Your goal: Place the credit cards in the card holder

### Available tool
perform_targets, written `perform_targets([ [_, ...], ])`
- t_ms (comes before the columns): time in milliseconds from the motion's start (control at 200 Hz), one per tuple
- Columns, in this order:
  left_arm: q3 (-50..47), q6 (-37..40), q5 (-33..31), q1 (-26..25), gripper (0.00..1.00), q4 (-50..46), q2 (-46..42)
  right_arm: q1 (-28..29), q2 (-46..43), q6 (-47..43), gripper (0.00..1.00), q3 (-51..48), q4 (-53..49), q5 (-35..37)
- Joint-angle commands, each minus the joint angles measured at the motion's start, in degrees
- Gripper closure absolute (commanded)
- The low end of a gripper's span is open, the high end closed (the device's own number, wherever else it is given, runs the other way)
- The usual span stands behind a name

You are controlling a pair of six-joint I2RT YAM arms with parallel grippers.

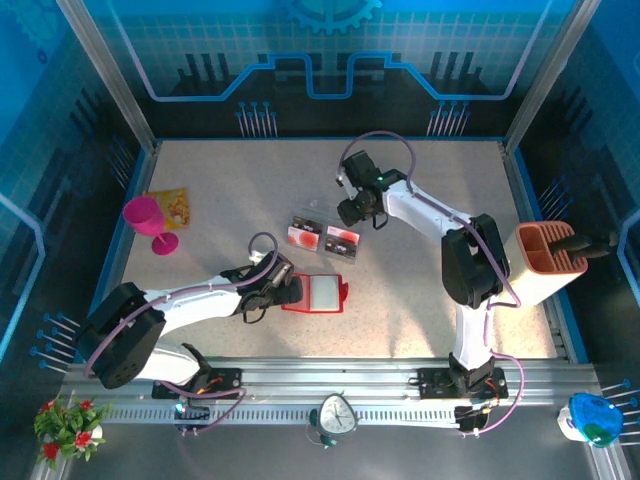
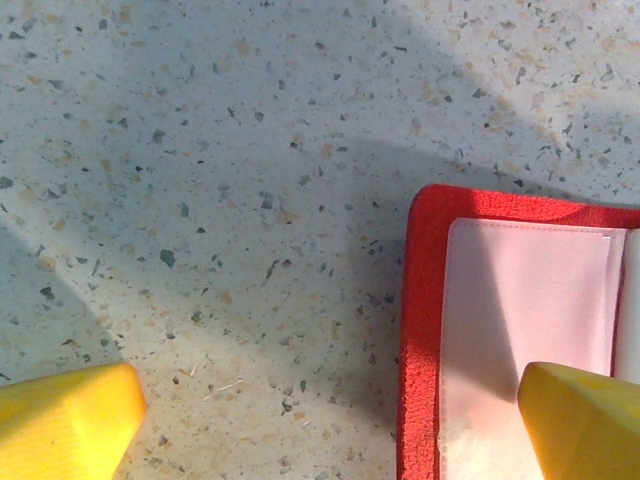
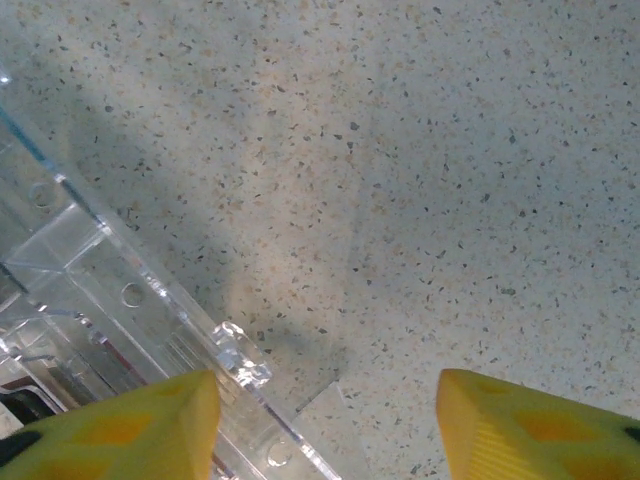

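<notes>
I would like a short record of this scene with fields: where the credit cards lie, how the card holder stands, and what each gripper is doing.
credit cards: two, side by side mid-table, outside the holder
card holder: lies open, pale inside up, nearer the arm bases than the cards
left gripper: open; one finger over the holder's pale inside, the other over bare table
right gripper: open, beside the cards; one finger over a clear plastic box
cards in holder: none seen
</notes>
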Motion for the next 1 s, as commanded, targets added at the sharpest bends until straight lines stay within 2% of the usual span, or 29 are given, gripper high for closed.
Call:
perform_targets([
  [0,-0.4,0.7,1.0,0.2,0.01,2.8,2.5,-1.8,-0.7,0.2,0.45,-1.3,-0.1,-2.1],
  [215,-0.6,0.6,0.9,0.2,0.01,2.6,2.3,-4.3,-3.6,2.3,0.62,-6.4,2.2,-5.6],
  [425,-0.9,0.5,0.7,0.2,0.01,2.4,1.8,-5.6,-7.3,3.7,0.73,-10.9,2.8,-6.0],
  [595,-0.9,0.7,0.8,0.2,0.01,2.4,1.8,-5.9,-11.9,5.7,0.7,-15.6,3.8,-7.1],
  [770,-0.8,0.7,0.9,0.2,0.01,2.4,2.0,-5.1,-19.8,8.9,0.53,-18.6,5.2,-8.3],
  [996,-1.2,0.5,0.6,0.2,0.01,1.9,1.3,-0.1,-21.8,7.6,0.53,-17.8,2.8,-8.1],
])
